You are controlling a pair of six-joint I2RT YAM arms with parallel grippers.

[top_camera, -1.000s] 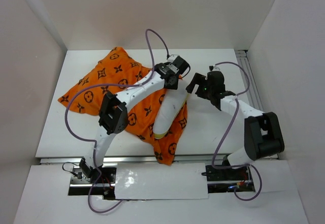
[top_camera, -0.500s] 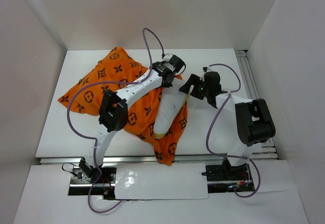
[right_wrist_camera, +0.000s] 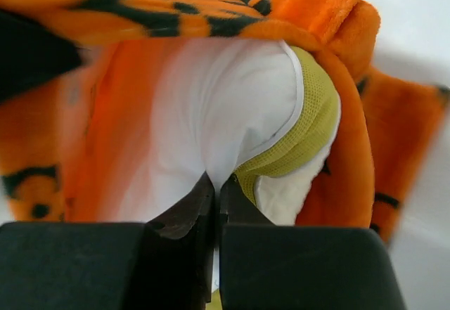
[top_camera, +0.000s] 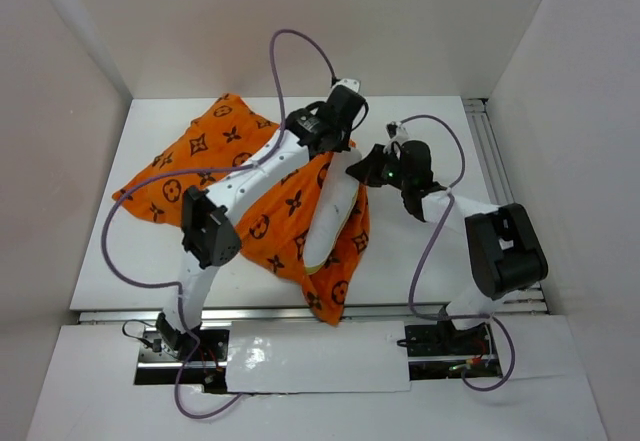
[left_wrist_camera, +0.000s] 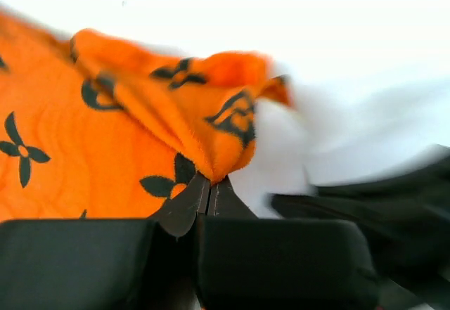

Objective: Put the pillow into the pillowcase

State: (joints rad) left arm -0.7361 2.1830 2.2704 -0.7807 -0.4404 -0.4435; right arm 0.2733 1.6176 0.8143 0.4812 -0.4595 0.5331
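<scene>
The orange pillowcase [top_camera: 240, 176] with dark motifs lies across the table's left and middle. The white pillow [top_camera: 333, 219] sticks out of its open right end, its yellow seam [right_wrist_camera: 309, 131] showing. My left gripper [top_camera: 322, 141] is shut on the pillowcase's upper edge [left_wrist_camera: 225, 152] at the opening, pinching a fold of orange cloth. My right gripper [top_camera: 362, 171] is shut on the pillow [right_wrist_camera: 225, 106], the white cloth caught between its fingertips beside the seam. In the right wrist view the pillowcase [right_wrist_camera: 337, 15] arches over the pillow's end.
White walls enclose the white table [top_camera: 420, 251] on three sides. A metal rail [top_camera: 497, 161] runs along the table's right edge. Purple cables [top_camera: 300, 51] loop above both arms.
Both grippers have shut, the left on the pillowcase edge and the right on the pillow. The left gripper lifted the case edge toward the back; the right gripper moved left to the pillow's end.
</scene>
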